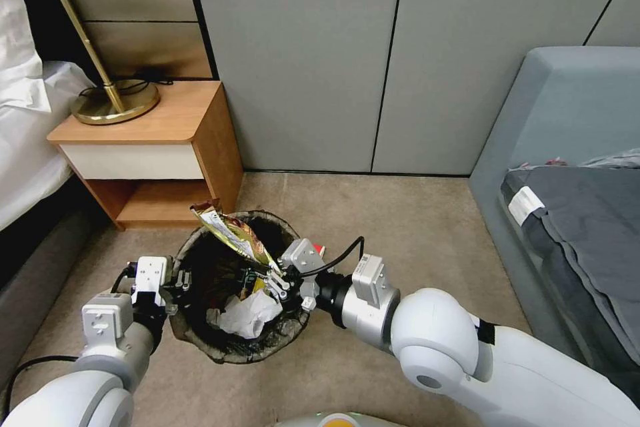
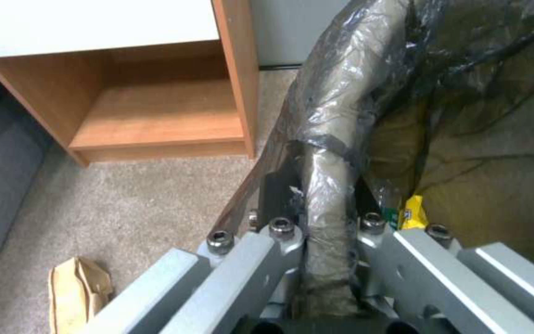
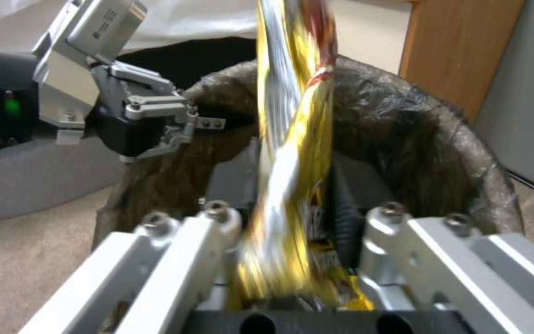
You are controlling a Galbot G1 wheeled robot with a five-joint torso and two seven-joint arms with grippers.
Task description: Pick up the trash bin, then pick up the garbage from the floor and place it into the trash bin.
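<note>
My right gripper (image 1: 279,278) is opening around the yellow snack wrapper (image 1: 235,233), with its lower end between both fingers; the wrapper stands up and leans away from me over the mouth of the trash bin (image 1: 200,341). In my right wrist view the wrapper (image 3: 292,139) runs straight out from between my fingers, with the bag-lined bin rim (image 3: 428,125) arching behind it. My left gripper (image 1: 179,282) is clamped on the bin's rim at my left side, one finger outside and one inside; my left wrist view shows the bag-wrapped rim (image 2: 329,195) pressed between them. Inside the bin lies crumpled white tissue (image 1: 248,315). The bin sits over beige carpet (image 1: 413,227), just in front of a wooden nightstand (image 1: 153,147). A brown paper bag (image 2: 79,292) lies on the carpet near my left gripper.
</note>
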